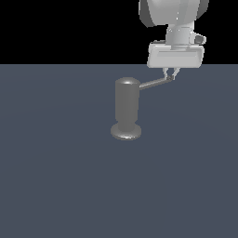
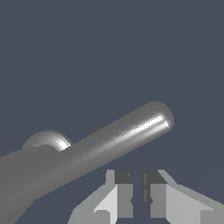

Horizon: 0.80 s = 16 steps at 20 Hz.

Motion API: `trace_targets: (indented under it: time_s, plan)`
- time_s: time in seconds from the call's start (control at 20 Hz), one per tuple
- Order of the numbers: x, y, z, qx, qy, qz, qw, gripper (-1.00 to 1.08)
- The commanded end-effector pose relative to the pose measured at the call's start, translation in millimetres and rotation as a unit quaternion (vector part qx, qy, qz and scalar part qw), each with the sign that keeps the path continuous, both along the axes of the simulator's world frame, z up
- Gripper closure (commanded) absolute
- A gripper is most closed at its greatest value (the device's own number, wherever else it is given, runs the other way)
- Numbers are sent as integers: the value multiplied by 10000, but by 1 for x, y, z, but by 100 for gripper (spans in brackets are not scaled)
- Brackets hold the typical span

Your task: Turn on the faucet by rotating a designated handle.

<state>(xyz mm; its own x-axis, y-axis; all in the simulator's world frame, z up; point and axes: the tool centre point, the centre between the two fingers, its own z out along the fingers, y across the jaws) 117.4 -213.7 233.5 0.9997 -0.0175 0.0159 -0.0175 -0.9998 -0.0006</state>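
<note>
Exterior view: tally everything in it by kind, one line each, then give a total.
Faucet: 1
Handle: 1
Gripper: 1
Floor: 1
Total: 4

You see the faucet (image 1: 126,109) standing upright on the dark tabletop (image 1: 56,186), its round base at the 6 o'clock end. Its handle (image 1: 155,83) juts from the upper body toward 2 o'clock, rising slightly. Your tool (image 1: 171,74) hangs down from 12 o'clock, its fingers nearly together at the handle's tip; whether they touch it is unclear.
</note>
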Motion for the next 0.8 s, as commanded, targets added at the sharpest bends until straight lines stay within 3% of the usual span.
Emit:
trace_targets:
  time_s: [0.0, 0.75]
  plan:
    - [6, 2, -10, 7, 40, 1, 10000, 108]
    - [35, 1, -13, 2, 63, -37, 10000, 108]
